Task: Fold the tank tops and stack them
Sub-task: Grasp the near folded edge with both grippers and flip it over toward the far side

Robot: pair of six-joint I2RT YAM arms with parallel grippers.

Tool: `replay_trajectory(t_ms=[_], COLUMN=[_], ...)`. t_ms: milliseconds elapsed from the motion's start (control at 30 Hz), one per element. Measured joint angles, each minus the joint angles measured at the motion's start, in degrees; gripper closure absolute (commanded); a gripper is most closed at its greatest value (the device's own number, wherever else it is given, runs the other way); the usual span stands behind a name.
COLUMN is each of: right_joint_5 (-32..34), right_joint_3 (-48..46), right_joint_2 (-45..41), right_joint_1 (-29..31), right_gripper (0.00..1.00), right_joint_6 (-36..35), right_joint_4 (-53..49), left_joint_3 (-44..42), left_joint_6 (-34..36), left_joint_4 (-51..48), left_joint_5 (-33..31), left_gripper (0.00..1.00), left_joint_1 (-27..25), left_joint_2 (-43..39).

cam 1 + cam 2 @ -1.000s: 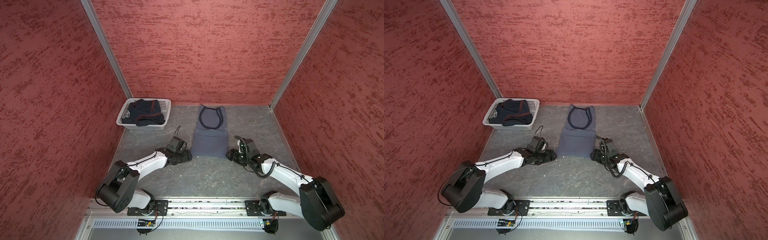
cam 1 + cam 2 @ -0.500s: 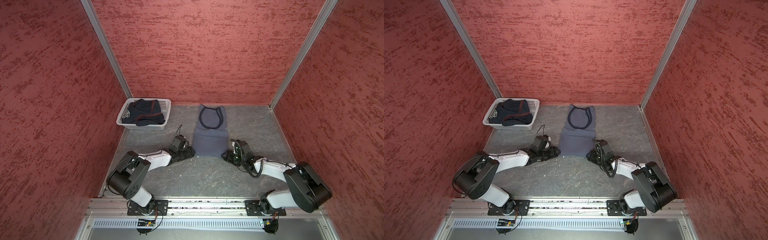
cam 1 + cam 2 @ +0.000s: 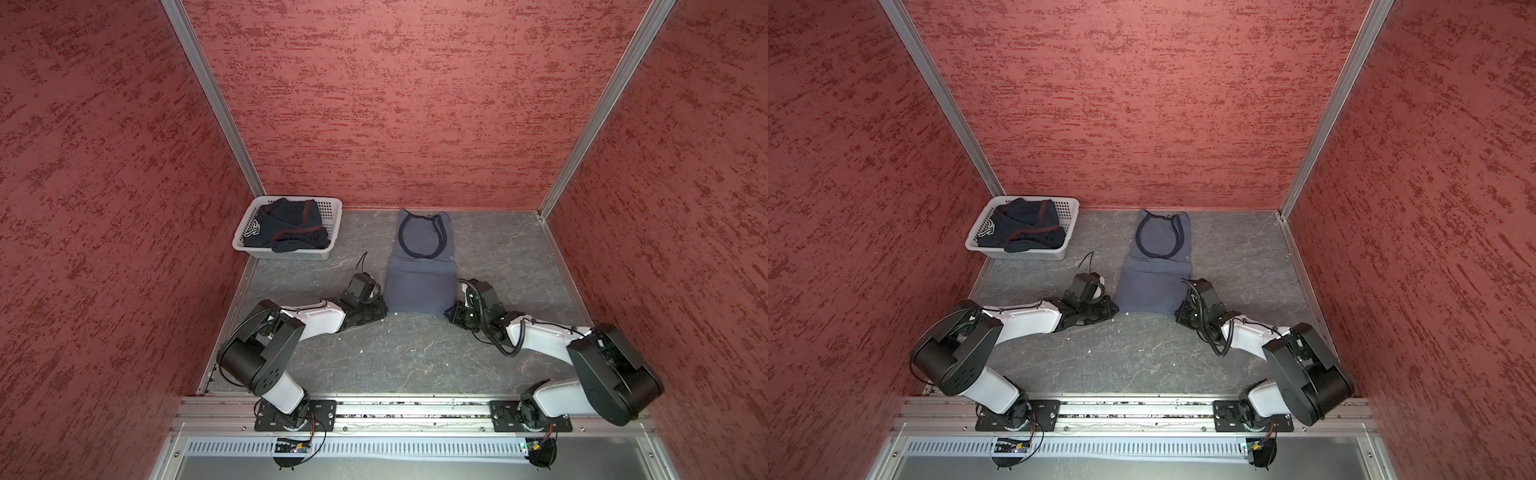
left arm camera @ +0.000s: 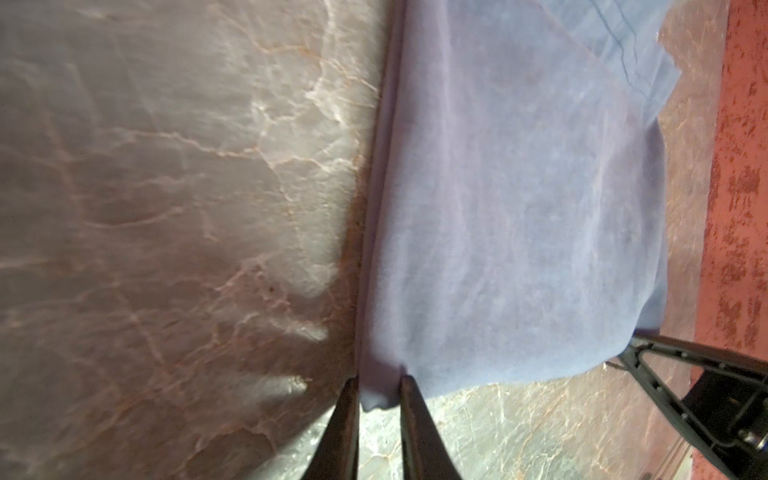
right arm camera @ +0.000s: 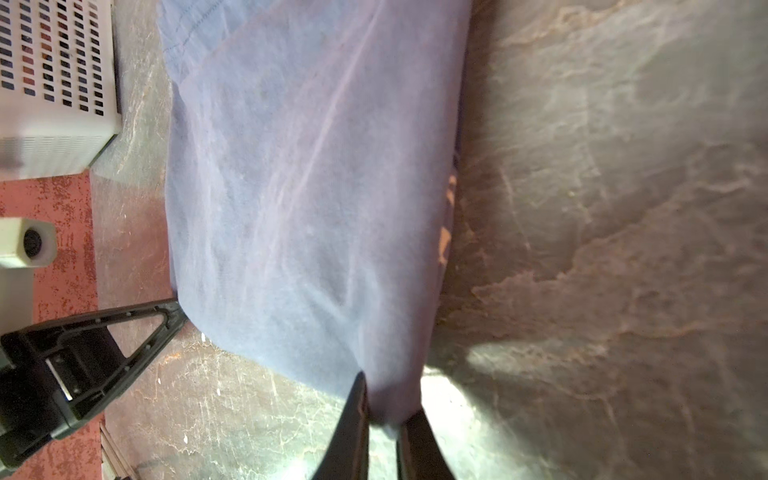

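Note:
The slate-blue tank top (image 3: 419, 270) (image 3: 1154, 274) lies flat mid-table, folded into a narrow strip, its navy-trimmed neck towards the back wall. My left gripper (image 3: 385, 310) (image 4: 378, 380) is shut on its near left corner, low on the table. My right gripper (image 3: 449, 311) (image 5: 386, 399) is shut on its near right corner. Both wrist views show blue cloth (image 4: 519, 208) (image 5: 311, 187) pinched between the fingertips. The dark navy tank top (image 3: 286, 226) (image 3: 1021, 228) with maroon trim lies crumpled in the basket.
The white perforated basket (image 3: 291, 253) (image 3: 1017, 253) (image 5: 58, 83) stands at the back left corner of the grey marbled table (image 3: 407, 357). Red walls close in the left, back and right sides. A metal rail (image 3: 407, 409) runs along the front edge.
Both grippers slid inward and down to the blue top's near corners and closed on them. Both arms now lie lower and more stretched out. The cloth has barely moved.

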Motion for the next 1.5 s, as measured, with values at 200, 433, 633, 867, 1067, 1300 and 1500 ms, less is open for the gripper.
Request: replay_trajectory(t_ms=[200,433,633,867,1067,1300,1500], right_joint_5=[1.0,1.9,2.3,2.6,2.6,3.7,3.9], right_joint_3=[0.3,0.3,1.0,6.0,13.9,23.9,32.1], right_joint_2=[-1.4,-5.6,-12.5,-23.2,-29.3,-26.2,-15.2], right_joint_1=[0.6,1.7,3.3,5.7,6.4,6.4,5.0], right_gripper=[0.97,1.00,1.00,1.00,1.00,1.00,1.00], right_joint_6=[-0.2,-0.3,0.5,2.4,3.1,2.1,-1.0], right_joint_4=[-2.3,-5.9,-13.4,-25.4,-31.9,-33.9,-32.4], left_joint_3=[-0.2,-0.8,-1.5,-0.1,6.8,14.3,18.4], left_joint_6=[-0.2,-0.3,-1.1,-3.8,-5.4,-5.9,-6.4], left_joint_4=[-0.7,-3.0,-9.4,-21.0,-29.6,-34.1,-34.2], left_joint_5=[-0.7,-3.5,-8.0,-14.4,-19.3,-22.5,-20.8], left_gripper=[0.98,1.00,1.00,1.00,1.00,1.00,1.00], left_joint_1=[-1.6,-3.6,-7.8,-14.7,-19.6,-18.3,-9.1], left_joint_2=[-1.9,-7.8,-16.5,-31.8,-38.3,-39.1,-33.5])
